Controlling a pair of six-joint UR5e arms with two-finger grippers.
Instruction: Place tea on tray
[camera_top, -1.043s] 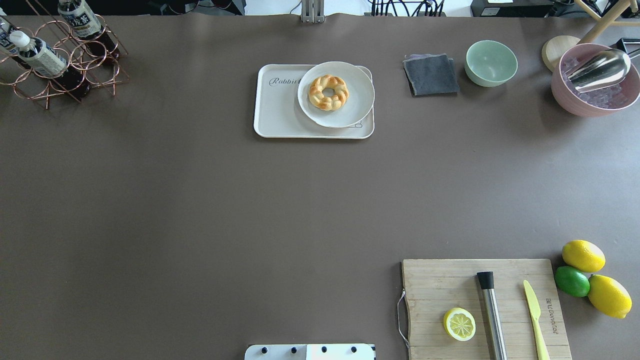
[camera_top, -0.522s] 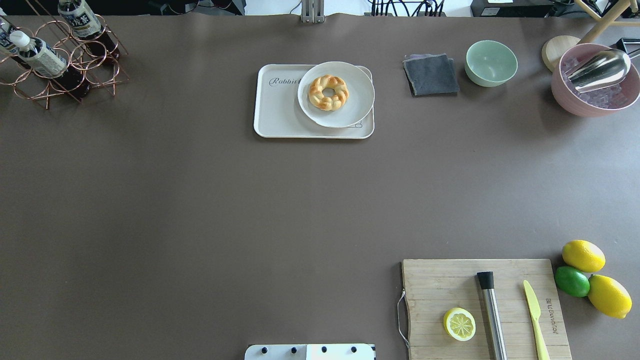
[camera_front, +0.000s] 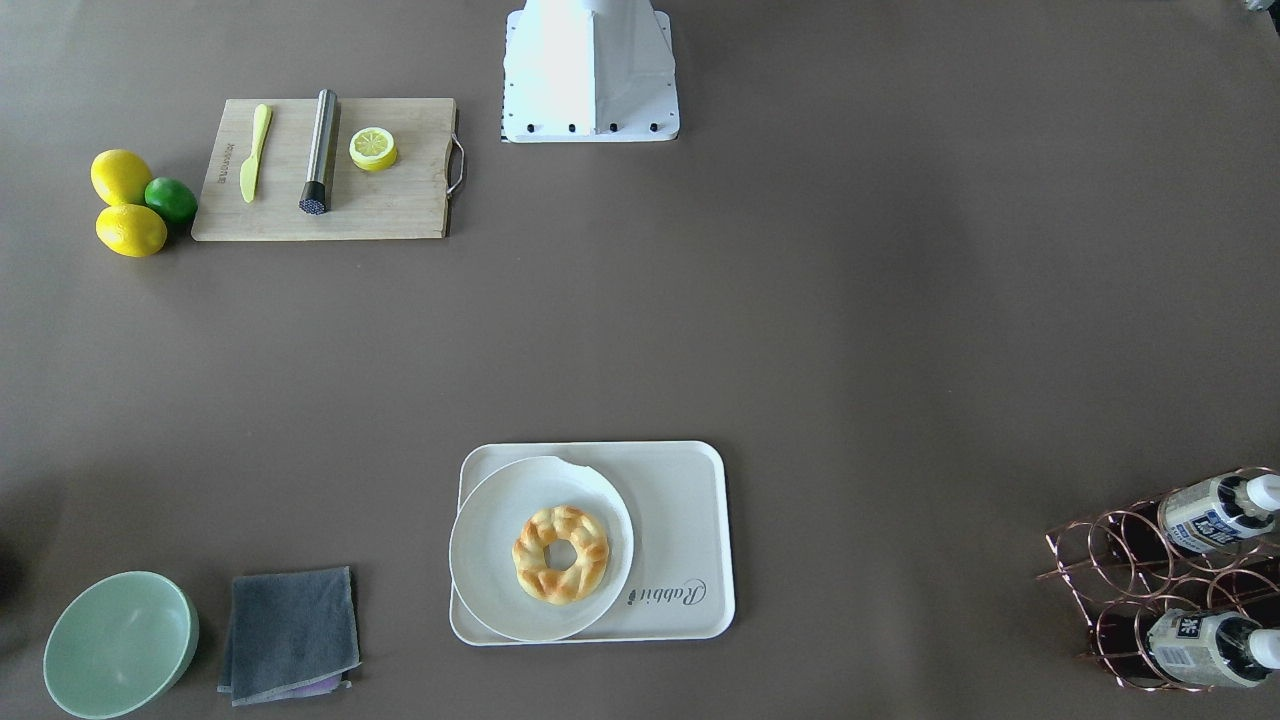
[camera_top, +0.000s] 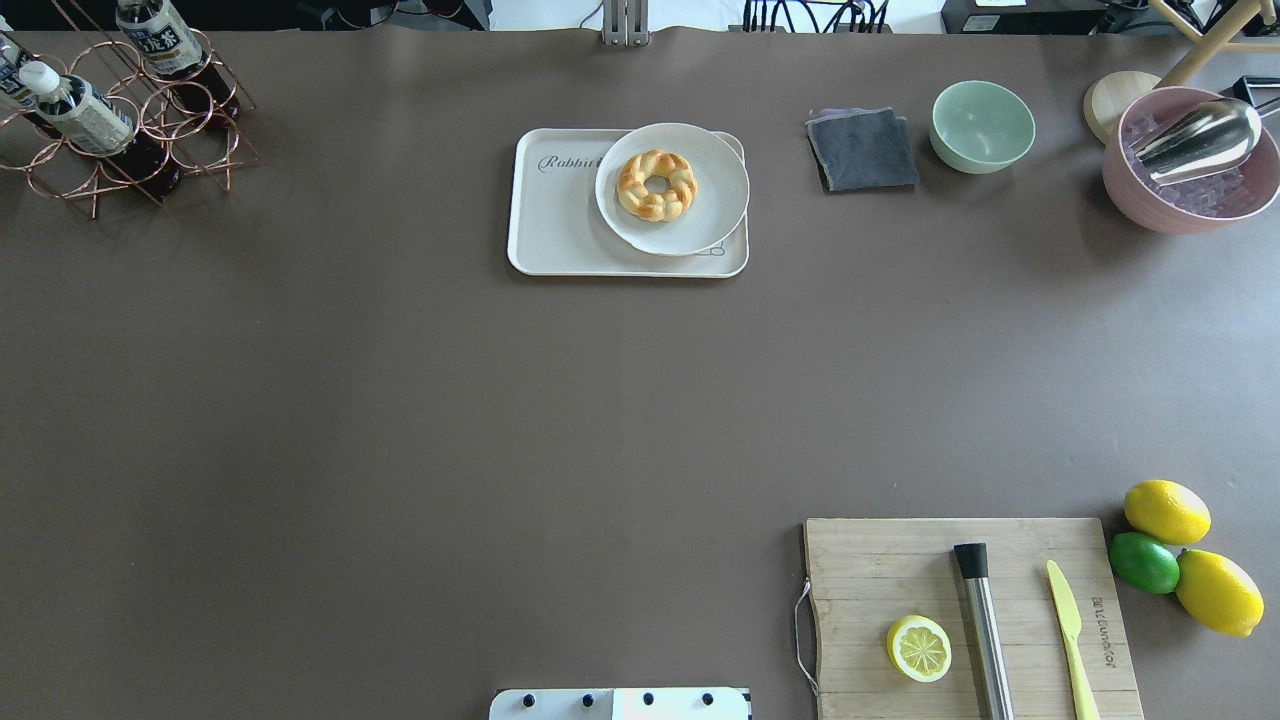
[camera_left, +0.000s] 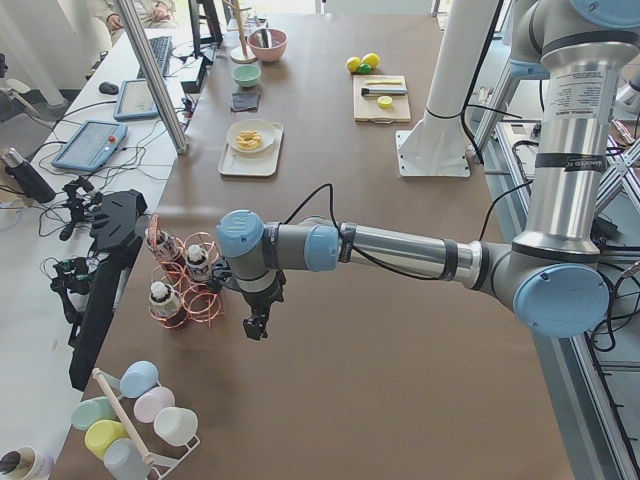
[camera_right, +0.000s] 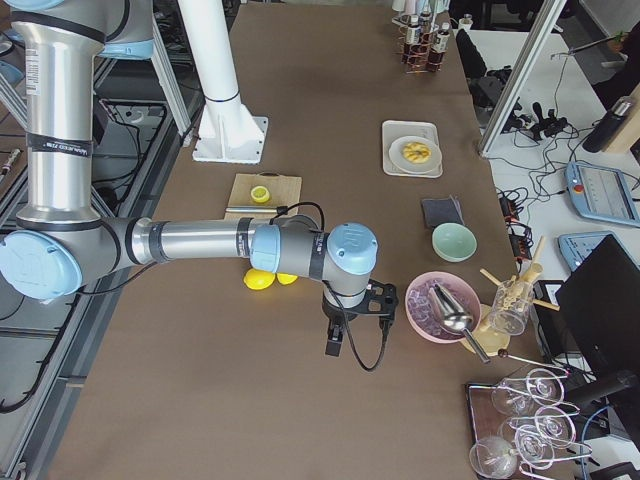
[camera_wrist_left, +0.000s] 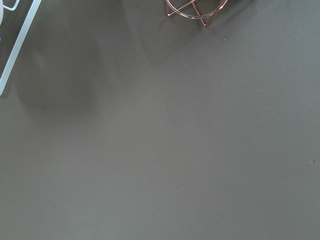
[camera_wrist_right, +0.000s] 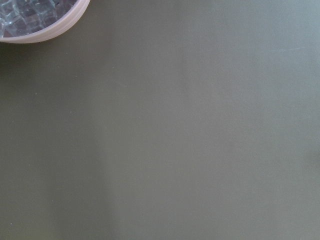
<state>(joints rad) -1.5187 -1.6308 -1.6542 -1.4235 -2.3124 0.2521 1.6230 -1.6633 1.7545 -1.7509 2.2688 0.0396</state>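
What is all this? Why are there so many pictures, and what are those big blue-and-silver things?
Those are two robot arms at a brown table. Each ends in a claw: the left claw hangs near the copper rack, the right claw near the pink ice bowl. Neither seems to hold anything. Two pictures look down from above, two look from the table's ends, and two come from wrist cameras, showing mostly bare table. Tea bottles rest in the rack. A tray carries a plate with a bread ring. A wooden board has a lemon slice.
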